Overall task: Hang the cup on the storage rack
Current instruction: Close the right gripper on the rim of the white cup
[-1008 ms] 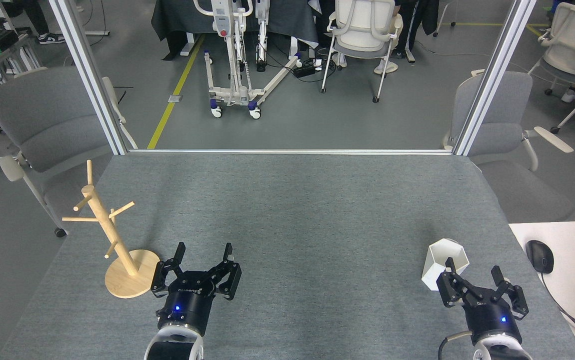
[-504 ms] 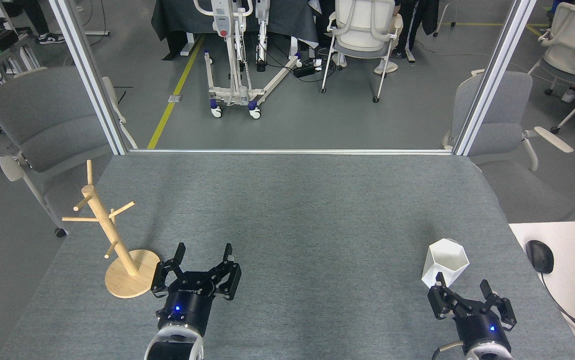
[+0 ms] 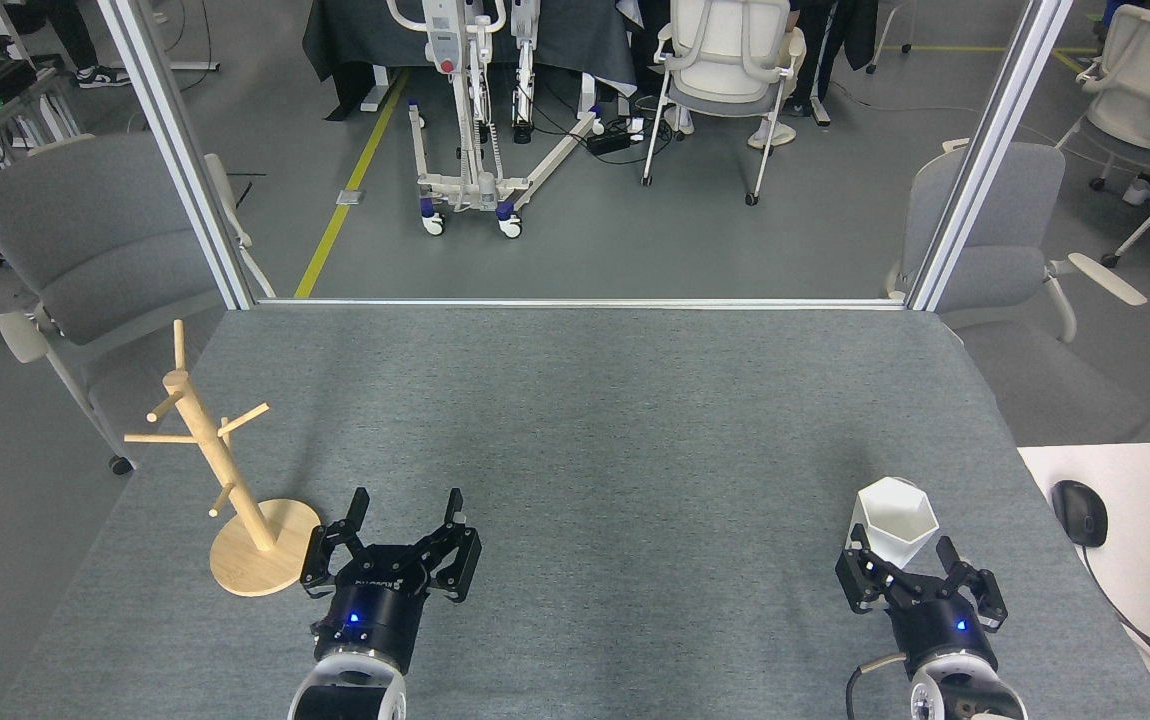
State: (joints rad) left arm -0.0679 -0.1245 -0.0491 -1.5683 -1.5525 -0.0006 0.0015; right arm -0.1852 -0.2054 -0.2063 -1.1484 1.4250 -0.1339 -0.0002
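Small plain white cup (image 3: 895, 522) with a faceted hexagonal rim, standing upright at the near right of the grey felt-covered tabletop (image 3: 595, 420), mouth up, sides tapering down to a narrower base. Right claw (image 3: 905, 567) directly on its near side, fingers spread wide, nothing held; left fingertip just at the cup's near-left wall, right fingertip below the rim on the near right. Touching or a hair apart: could not tell from this view. Cup lay straight ahead of that claw, on the far side, its long axis vertical, so the fingers looked set to close around the lower walls from the near side.

Far across at the near left, the light wooden mug tree (image 3: 235, 470), slim post leaning slightly in this view, several angled pegs, round flat disc base. Left claw (image 3: 403, 515) just right of that base, also wide open and empty.

Right arm clearly the nearer one to the cup; left arm the nearer one to the rack. Cup and rack well apart, almost the whole tabletop width between them. Grasp judged not yet made; hanging still all to do.
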